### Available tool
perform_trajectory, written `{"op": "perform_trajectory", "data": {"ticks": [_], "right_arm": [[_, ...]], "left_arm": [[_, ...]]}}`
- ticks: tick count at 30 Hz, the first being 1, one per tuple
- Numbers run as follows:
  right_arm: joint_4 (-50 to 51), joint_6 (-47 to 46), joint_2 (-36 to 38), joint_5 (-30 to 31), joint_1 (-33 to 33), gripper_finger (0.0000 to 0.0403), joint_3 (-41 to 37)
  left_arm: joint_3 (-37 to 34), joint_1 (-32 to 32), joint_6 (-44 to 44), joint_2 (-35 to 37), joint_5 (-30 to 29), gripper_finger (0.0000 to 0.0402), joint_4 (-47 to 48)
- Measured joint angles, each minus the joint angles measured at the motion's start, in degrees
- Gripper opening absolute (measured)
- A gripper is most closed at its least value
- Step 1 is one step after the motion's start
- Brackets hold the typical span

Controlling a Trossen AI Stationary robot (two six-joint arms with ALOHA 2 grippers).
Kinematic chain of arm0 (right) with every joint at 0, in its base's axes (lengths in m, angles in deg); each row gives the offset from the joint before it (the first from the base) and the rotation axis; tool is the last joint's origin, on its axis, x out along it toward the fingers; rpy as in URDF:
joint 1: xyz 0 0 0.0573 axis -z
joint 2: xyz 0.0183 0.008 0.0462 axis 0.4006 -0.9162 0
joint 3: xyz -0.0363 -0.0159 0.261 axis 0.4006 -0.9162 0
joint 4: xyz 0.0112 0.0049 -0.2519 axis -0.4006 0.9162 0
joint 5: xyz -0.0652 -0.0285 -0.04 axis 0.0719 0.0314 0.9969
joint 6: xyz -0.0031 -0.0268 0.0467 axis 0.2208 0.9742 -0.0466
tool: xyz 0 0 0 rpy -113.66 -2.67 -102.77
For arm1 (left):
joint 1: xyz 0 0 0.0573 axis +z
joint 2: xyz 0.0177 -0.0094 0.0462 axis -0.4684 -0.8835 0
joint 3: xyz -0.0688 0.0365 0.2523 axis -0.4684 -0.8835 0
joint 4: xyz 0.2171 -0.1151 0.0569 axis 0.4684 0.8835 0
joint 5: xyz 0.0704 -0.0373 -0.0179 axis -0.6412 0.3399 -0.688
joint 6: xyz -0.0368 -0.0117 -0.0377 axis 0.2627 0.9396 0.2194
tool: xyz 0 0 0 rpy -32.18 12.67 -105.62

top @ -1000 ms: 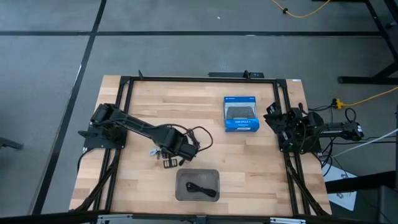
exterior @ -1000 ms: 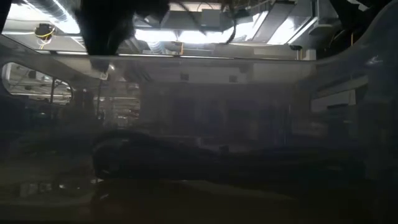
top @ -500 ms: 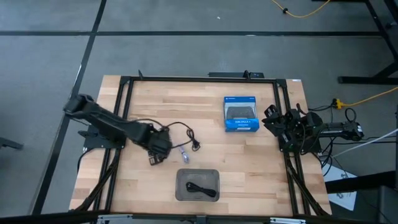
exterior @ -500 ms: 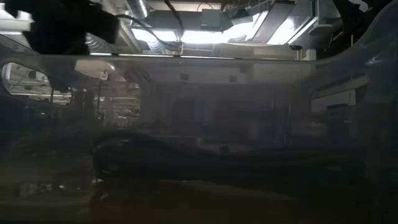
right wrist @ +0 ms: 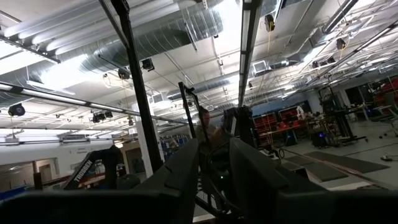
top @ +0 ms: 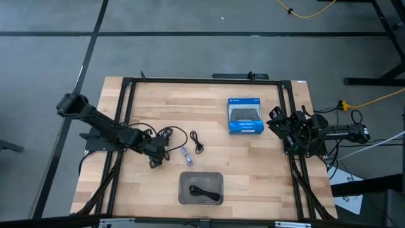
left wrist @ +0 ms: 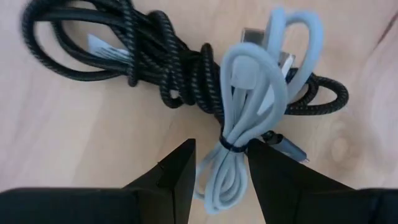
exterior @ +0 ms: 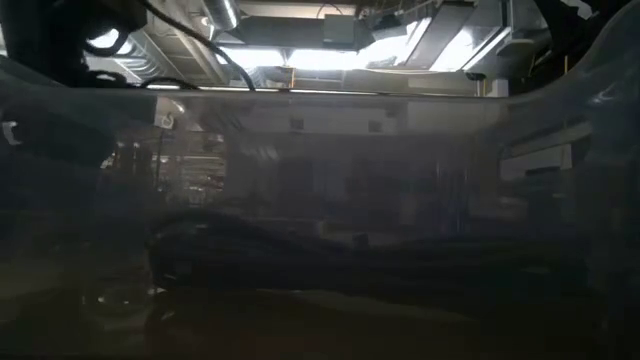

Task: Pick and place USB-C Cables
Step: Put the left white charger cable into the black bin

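In the left wrist view a pale grey USB-C cable bundle (left wrist: 249,106) lies on the wood, tangled with a black braided cable (left wrist: 124,50). From above they are mostly hidden under my left gripper; another grey bundle (top: 185,154) and a small black cable (top: 197,142) show left of the table's middle. Another black cable (top: 204,192) lies in the grey tray (top: 185,178). My left gripper (left wrist: 221,177) is open, a finger on either side of the grey bundle's near loop. It is hidden from above. My right gripper (right wrist: 214,165) is open, parked at the right edge (top: 292,130). My left gripper comes low from the table's left, pointing nearly straight down over the grey bundle. The bundle's near loop (left wrist: 227,165) lies on the table between the open fingers (left wrist: 177,171). I cannot tell whether either finger touches it.
A blue box (top: 245,116) lies flat right of the middle, toward the far edge. A black metal frame (top: 202,80) runs round the table. The low view looks through the tray's wall, with the black cable (exterior: 300,250) lying inside. Bare wood lies between tray and box.
My left arm has drawn back toward the table's left edge, its elbow swinging out over that edge. The gripper has moved left off the spot it covered, and the other grey bundle and the small black cable now show lying on the wood.
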Motion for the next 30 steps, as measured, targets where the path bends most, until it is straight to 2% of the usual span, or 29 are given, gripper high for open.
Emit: {"op": "perform_trajectory", "data": {"ticks": [3,5,8,10,14,16,18,22,26,30], "right_arm": [[0.01,0.0,0.0,0.0,0.0,0.0097,0.0],[0.01,0.0,0.0,0.01,0.0,0.0097,0.0],[0.01,-0.01,0.0,0.02,0.01,0.0097,0.0],[0.01,-0.07,0.0,0.02,0.0,0.0097,0.0],[0.05,-0.24,0.0,0.03,0.02,0.0097,0.0],[0.09,-0.24,0.0,0.04,0.01,0.0097,0.0],[0.1,-0.24,0.0,0.04,0.0,0.0097,0.0],[0.12,-0.18,0.0,0.05,0.0,0.0097,0.0],[0.12,-0.22,-0.04,0.07,0.02,0.0097,0.0],[0.14,-0.24,-0.03,0.07,0.01,0.0097,0.0]], "left_arm": [[-1.77,0.0,-0.72,-0.02,1.32,0.0138,-3.49],[-2.3,0.0,-0.76,-0.02,1.55,0.0121,-5.32],[-1.57,0.0,-0.75,-0.02,1.47,0.0045,-4.35],[0.29,0.0,-0.72,0.24,1.2,0.0022,-1.63],[7.88,0.0,-0.81,0.72,-0.42,0.0022,9.32],[12.46,0.0,-1.77,0.72,-1.74,0.0022,11.89],[16.76,0.0,-4.82,0.72,-2.18,0.0022,9.04],[22.62,0.09,-12.62,-1.53,-1.63,0.0022,-4.23],[27.84,0.09,-16.04,-7.74,3.12,0.0022,-10.93],[34.37,0.09,-16.26,-16.16,10.47,0.0021,-9.56]]}}
